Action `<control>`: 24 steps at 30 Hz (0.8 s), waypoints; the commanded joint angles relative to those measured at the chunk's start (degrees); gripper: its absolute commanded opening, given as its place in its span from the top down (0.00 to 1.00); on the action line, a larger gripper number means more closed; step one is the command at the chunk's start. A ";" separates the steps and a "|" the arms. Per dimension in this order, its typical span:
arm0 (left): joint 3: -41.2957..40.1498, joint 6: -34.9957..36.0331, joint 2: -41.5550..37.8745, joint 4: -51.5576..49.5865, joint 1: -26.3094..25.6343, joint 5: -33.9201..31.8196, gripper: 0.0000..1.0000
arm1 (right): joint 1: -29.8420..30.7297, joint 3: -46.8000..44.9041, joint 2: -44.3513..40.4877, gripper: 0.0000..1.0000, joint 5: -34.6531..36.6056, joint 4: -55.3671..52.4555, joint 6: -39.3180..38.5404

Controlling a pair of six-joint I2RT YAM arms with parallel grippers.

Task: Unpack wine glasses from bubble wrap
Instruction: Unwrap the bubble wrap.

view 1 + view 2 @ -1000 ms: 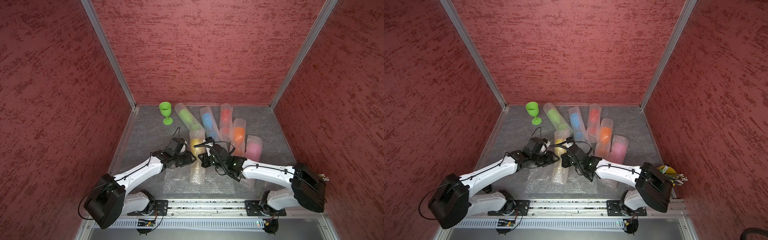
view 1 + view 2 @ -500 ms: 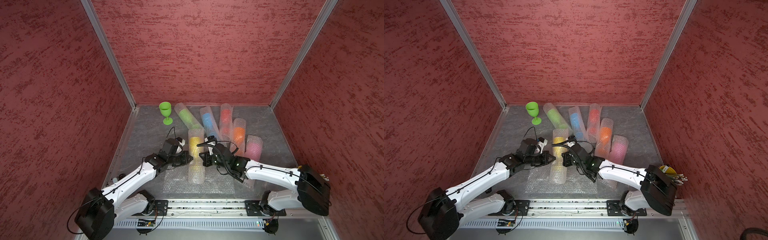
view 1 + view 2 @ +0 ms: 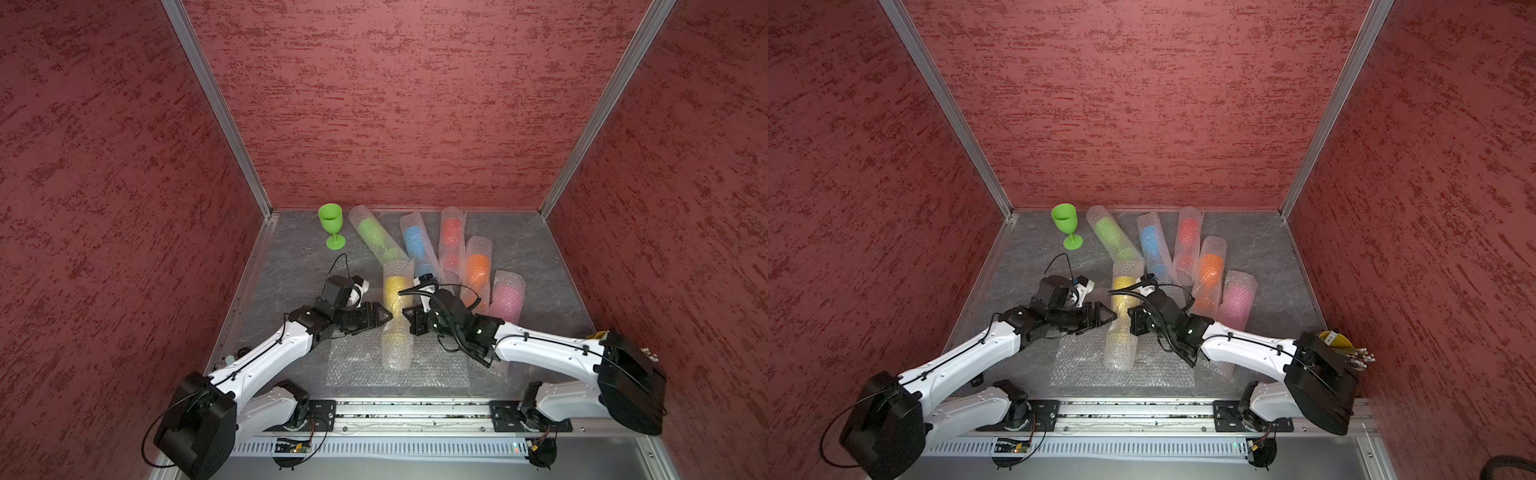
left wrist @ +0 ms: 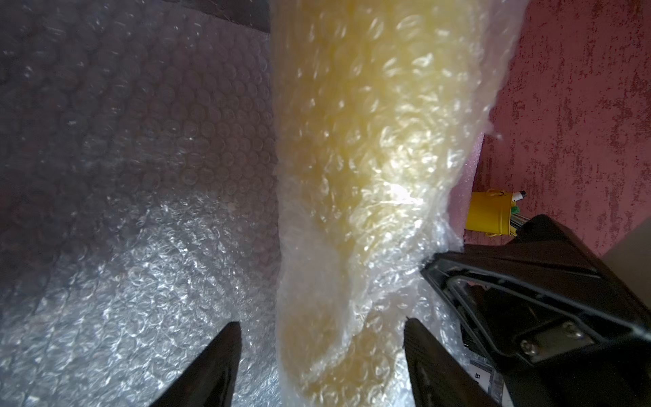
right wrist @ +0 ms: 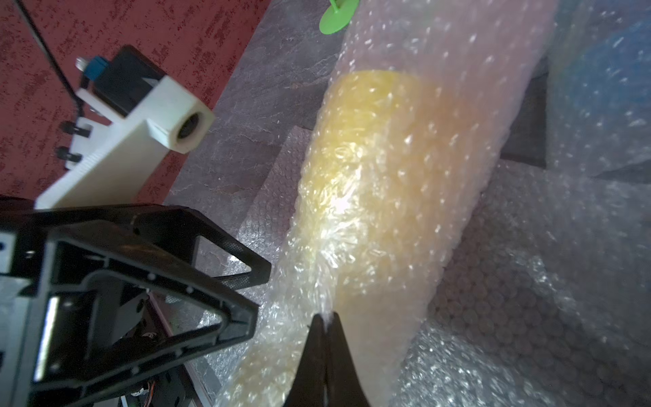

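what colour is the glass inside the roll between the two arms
Yellow, seen through the bubble wrap; the glass shows best in the right wrist view.

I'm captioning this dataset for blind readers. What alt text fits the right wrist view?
The right hand, shut, pinches a bubble wrap roll with a yellow goblet inside, held up above a flat bubble wrap sheet. The left hand stands open beside the roll; the foot of a green goblet shows beyond.
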 commanded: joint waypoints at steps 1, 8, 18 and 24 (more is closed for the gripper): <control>-1.47 -0.48 0.67 5.87 1.21 5.87 0.25 | -0.29 -0.31 -2.31 1.00 -1.62 3.77 -0.56; -2.11 -3.17 1.51 11.57 1.22 9.17 0.35 | -0.29 -0.06 -2.53 1.00 -5.21 5.62 -1.04; -2.19 -3.99 1.82 12.82 0.42 8.94 0.75 | -0.29 0.47 -1.83 1.00 -4.89 4.90 -1.79; -1.48 -2.68 0.10 8.93 0.48 6.56 1.00 | -0.29 1.94 -0.20 1.00 0.10 -0.15 -2.60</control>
